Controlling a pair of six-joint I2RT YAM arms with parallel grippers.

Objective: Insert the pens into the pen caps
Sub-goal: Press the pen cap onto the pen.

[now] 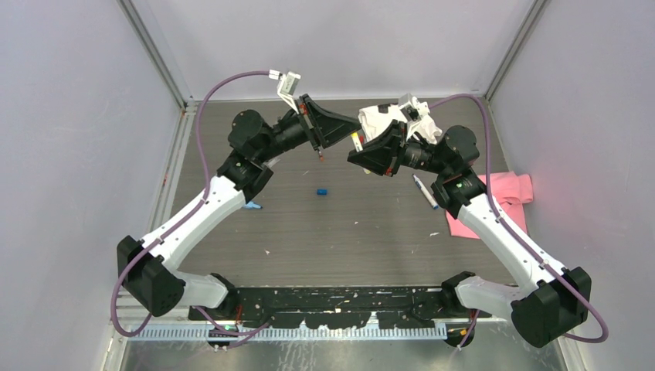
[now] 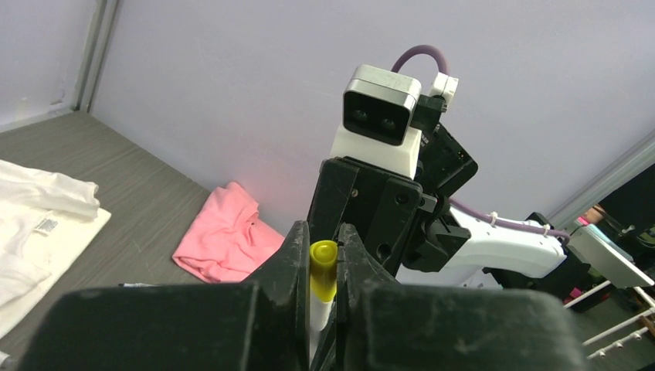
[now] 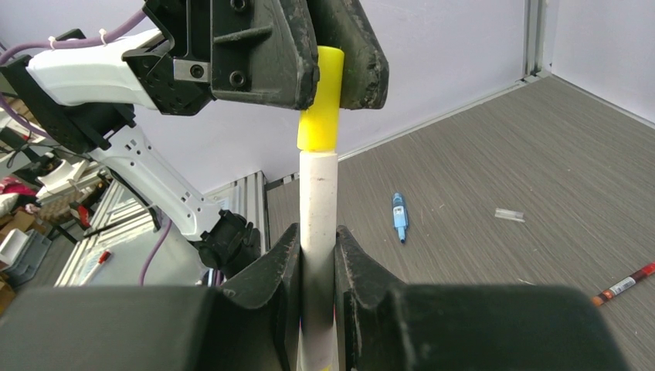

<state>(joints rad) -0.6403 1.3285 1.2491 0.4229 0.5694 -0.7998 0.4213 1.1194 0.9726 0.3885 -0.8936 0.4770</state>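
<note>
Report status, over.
Left jaws shut on yellow cap. Right jaws shut on white pen. Cap sits on pen's end. Nothing blocking.

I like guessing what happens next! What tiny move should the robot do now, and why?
Probably the left gripper should open and let go: the yellow cap it pinches already sits flush on the white pen held by the right gripper, no gap showing.

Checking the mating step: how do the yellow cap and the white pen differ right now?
The yellow cap is short and slightly wider; the white pen is longer and slimmer. The cap sits in the left gripper, the pen in the right gripper. Both share one axis, meeting end to end.
</note>
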